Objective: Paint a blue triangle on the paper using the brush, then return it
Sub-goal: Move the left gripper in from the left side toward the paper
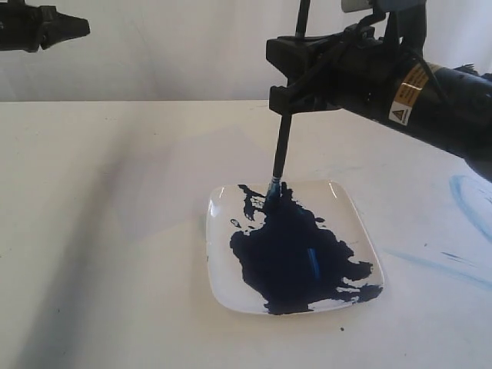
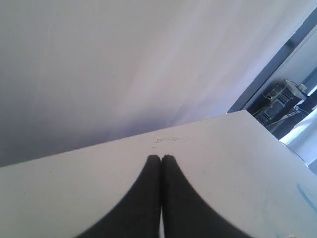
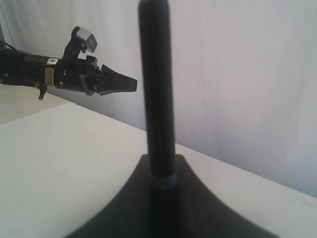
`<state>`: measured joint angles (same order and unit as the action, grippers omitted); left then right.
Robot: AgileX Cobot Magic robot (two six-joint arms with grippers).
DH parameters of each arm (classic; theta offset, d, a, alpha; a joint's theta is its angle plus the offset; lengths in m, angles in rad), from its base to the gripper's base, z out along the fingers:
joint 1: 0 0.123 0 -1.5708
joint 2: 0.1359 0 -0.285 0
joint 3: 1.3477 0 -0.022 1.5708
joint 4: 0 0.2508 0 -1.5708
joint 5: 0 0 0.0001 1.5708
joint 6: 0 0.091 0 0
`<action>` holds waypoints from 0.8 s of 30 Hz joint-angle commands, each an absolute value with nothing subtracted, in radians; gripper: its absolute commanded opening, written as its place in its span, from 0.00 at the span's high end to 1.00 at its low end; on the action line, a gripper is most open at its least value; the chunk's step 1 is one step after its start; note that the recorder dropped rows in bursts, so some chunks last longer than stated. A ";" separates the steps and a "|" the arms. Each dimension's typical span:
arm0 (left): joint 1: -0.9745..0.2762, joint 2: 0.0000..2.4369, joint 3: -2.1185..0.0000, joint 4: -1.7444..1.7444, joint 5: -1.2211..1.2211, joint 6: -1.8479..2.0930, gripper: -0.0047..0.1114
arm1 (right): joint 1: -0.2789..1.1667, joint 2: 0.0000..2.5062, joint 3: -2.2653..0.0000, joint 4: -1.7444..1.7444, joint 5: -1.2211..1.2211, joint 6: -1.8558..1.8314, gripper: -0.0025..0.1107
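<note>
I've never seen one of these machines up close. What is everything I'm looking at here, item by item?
plate: one, white, square, on the table in front of the right arm.
paint: one big puddle, dark blue, spread across the plate.
brush: one, black handle, blue-stained tip, nearly upright with its tip in the paint at the plate's far edge.
smeared streaks: a few, pale blue, on the surface right of the plate.
table: one, white, under everything.
backdrop: one, white, behind the table.
right gripper: one, black, closed on the brush handle above the plate.
left gripper: one, black, closed and empty, raised at upper left.
</note>
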<state>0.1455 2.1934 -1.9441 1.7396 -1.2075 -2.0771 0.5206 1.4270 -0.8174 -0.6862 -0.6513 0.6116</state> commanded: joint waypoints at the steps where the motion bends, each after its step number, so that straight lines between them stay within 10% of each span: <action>1: 0.150 2.188 -1.867 1.744 -1.221 -2.040 0.96 | 0.516 1.423 -0.816 -0.676 -0.685 0.605 0.98; 24: 0.128 2.244 -1.581 1.744 -1.113 -1.832 0.96 | 0.516 1.423 -0.816 -0.676 -0.669 0.605 0.98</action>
